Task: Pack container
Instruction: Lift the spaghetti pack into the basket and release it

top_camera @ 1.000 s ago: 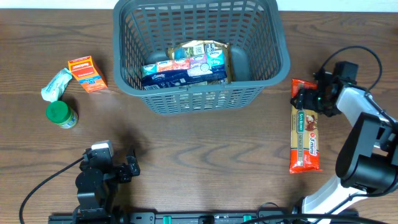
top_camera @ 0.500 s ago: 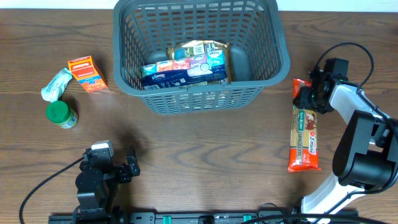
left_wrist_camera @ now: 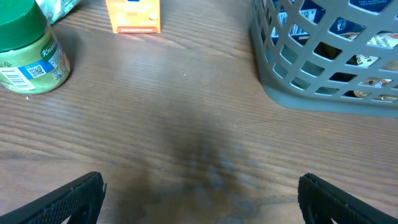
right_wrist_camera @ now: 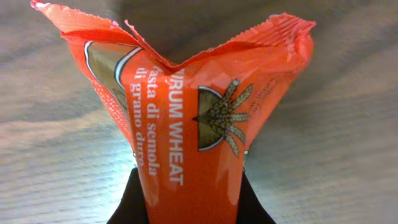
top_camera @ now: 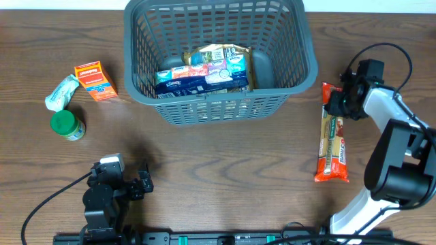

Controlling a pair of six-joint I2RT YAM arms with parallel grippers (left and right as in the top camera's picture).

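Basket (top_camera: 308, 54) is noted left of the right gripper (top_camera: 338, 102), not touching it. It stands upright on the table (top_camera: 225, 170) with packets (top_camera: 204, 68) laid inside. The right gripper is clamped on the crimped end of an orange pasta pack (top_camera: 332, 146), the rest lying on its near side. Left gripper (left_wrist_camera: 200, 186) is spread wide, nothing between. Jar (top_camera: 67, 125), box (top_camera: 95, 80) and pouch (top_camera: 61, 92) are seen ahead, to its left.

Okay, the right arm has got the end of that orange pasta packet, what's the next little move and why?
Probably lift the right gripper straight up a little. It is pinched on the far end of the pasta packet, whose body lies flat on the table, right of the container. Raising it first should clear the rim before carrying it across.
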